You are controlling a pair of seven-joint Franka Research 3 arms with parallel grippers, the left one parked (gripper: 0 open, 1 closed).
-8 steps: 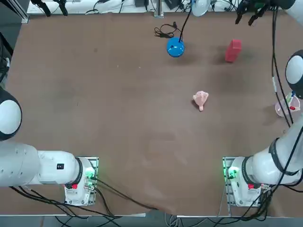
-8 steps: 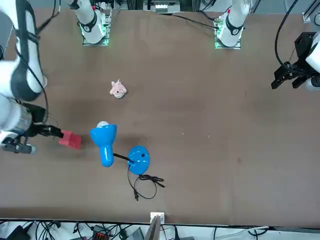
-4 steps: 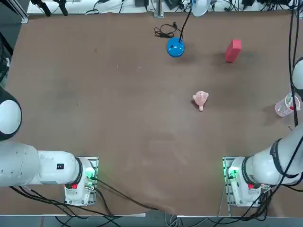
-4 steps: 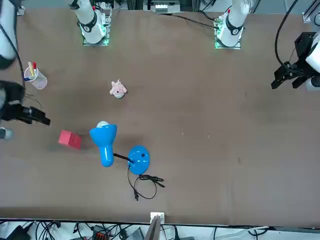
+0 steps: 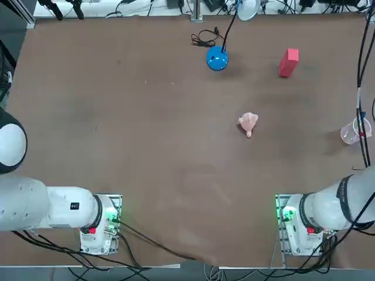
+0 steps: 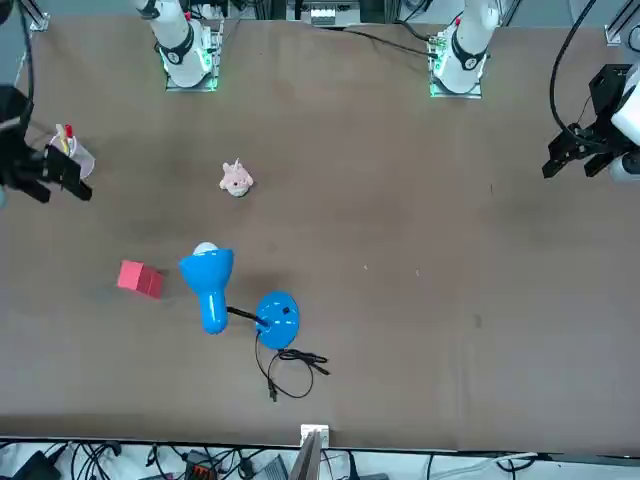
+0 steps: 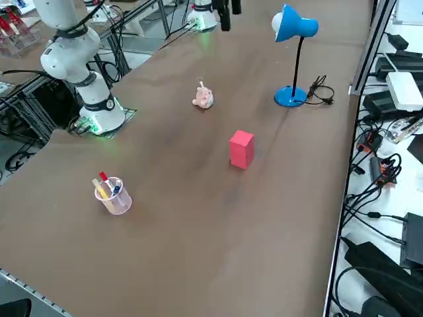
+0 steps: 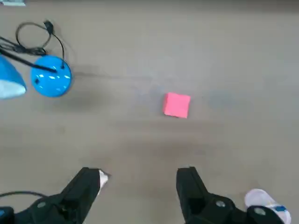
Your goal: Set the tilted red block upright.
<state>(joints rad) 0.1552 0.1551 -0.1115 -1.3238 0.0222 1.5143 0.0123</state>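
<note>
The red block (image 7: 241,148) stands free on the brown table at the far right and looks upright in the right side view; it also shows as the red block (image 5: 288,62), the red block (image 6: 139,278) and the red block (image 8: 177,104). My right gripper (image 6: 55,182) hangs well back from it, high over the table's right edge near the pen cup. In the wrist view the right gripper (image 8: 139,173) is open with nothing between its fingers (image 8: 189,184), and the block lies some way beyond them. The top view does not show the gripper.
A blue desk lamp (image 7: 293,28) stands on its round base (image 5: 217,58) left of the block, its cord (image 5: 204,38) coiled behind. A pale pink lumpy object (image 5: 248,124) lies mid-table. A clear cup of pens (image 7: 112,195) sits near the right edge.
My right gripper, which was already well clear of the red block a second ago, has drawn farther away from it toward the pen cup. The block stays where it was.
</note>
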